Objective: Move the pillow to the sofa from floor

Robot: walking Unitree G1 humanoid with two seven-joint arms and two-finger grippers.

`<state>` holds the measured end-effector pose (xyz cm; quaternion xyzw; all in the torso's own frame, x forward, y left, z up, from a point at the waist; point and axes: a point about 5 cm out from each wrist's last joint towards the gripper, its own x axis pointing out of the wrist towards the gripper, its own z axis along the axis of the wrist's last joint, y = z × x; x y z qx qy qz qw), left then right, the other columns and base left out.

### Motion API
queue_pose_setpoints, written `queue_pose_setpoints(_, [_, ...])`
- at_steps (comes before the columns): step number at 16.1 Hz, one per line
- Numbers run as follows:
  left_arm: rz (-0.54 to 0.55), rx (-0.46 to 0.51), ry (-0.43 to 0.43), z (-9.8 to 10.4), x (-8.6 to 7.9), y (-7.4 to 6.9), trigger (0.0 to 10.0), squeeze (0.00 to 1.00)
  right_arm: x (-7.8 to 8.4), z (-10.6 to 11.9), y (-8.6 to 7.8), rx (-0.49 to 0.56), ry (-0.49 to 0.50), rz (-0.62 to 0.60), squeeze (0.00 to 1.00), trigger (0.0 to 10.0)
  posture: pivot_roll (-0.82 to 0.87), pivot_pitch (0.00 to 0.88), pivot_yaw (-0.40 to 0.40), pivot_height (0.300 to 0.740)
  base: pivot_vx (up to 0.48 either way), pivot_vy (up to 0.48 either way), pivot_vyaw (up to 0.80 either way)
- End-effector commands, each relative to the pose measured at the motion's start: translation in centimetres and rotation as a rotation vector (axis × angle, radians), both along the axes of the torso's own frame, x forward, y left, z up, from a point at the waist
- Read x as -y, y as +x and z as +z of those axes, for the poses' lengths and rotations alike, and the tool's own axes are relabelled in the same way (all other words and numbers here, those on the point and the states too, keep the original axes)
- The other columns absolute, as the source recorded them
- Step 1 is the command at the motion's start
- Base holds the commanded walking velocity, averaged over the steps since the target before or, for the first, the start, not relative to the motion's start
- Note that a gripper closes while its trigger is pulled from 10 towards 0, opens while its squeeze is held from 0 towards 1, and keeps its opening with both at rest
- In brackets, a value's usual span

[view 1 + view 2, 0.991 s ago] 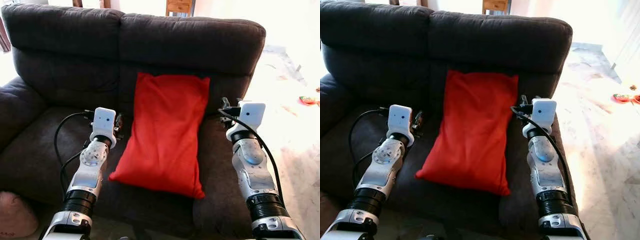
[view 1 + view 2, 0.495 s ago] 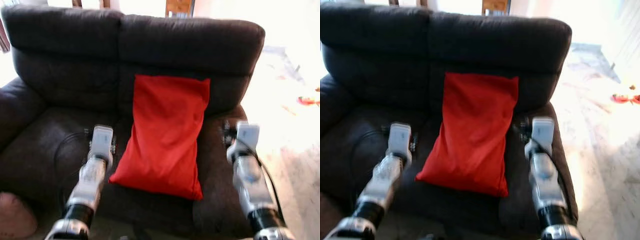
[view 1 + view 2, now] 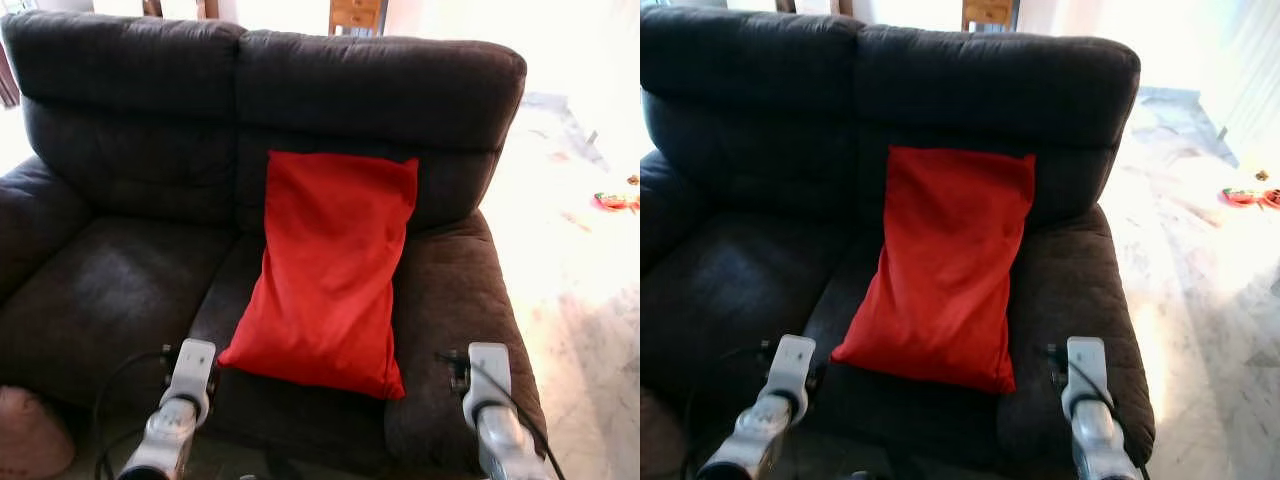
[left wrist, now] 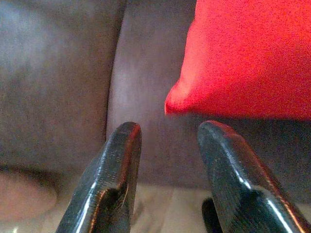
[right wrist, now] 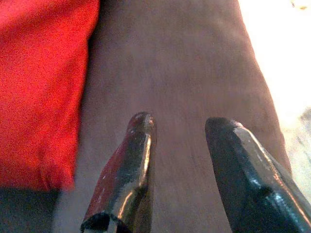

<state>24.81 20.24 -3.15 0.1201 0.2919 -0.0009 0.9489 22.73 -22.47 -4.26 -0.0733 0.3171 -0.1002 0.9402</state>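
A red pillow [image 3: 330, 265] leans against the backrest of the dark grey sofa [image 3: 130, 150], its lower end resting on the seat. Both arms are low at the sofa's front edge, one on each side of the pillow. The left wrist view has my left gripper [image 4: 167, 133] open over the seat, just short of the pillow's [image 4: 243, 58] lower corner. My right gripper [image 5: 182, 126] is open above the right armrest, with the pillow [image 5: 41, 87] beside it. Neither gripper holds anything.
A pinkish cushion [image 3: 30, 445] lies on the floor by the sofa's left front corner. Bright marble floor [image 3: 590, 290] spreads to the right of the sofa, with small coloured items [image 3: 612, 200] on it. A wooden cabinet [image 3: 355, 14] stands behind the sofa.
Both arms have pulled back and down from beside the pillow to the sofa's front edge. The pillow stays leaning on the backrest.
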Motion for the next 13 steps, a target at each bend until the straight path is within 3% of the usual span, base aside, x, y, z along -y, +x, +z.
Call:
queue_pose_setpoints(1, [0.006, -0.055, 0.01, -1.1, -0.2, -1.3, 10.0, 0.0, 0.2, -1.1, -1.5, -0.069, 0.0, 0.003, 0.0, 10.0, 0.02, 0.0, -0.034, 0.74, 0.0, 0.0, 0.0])
queue_pose_setpoints(2, [0.011, -0.118, 0.015, -2.1, -0.3, -2.5, 10.0, 0.0, -0.1, -1.9, -2.6, -0.107, 0.023, 0.009, 0.0, 10.0, 0.01, 0.0, -0.031, 0.74, 0.0, 0.0, 0.0])
queue_pose_setpoints(6, [0.044, -0.212, -0.004, -3.7, -0.2, -4.6, 10.0, 0.0, -1.0, -3.4, -4.5, -0.202, 0.064, 0.018, 0.0, 10.0, 0.0, 0.0, -0.026, 0.74, 0.0, 0.0, 0.0])
queue_pose_setpoints(9, [0.073, -0.226, -0.015, -3.9, -0.5, -5.1, 10.0, 0.0, -1.2, -4.2, -6.0, -0.265, 0.078, -0.016, 0.0, 10.0, 0.0, 0.0, -0.026, 0.74, 0.0, 0.0, 0.0])
queue_pose_setpoints(13, [0.091, -0.227, -0.008, -3.9, -0.5, -5.0, 10.0, 0.0, -1.5, -4.5, -6.3, -0.268, 0.13, -0.066, 0.0, 10.0, 0.0, 0.0, -0.017, 0.74, 0.0, 0.0, 0.0])
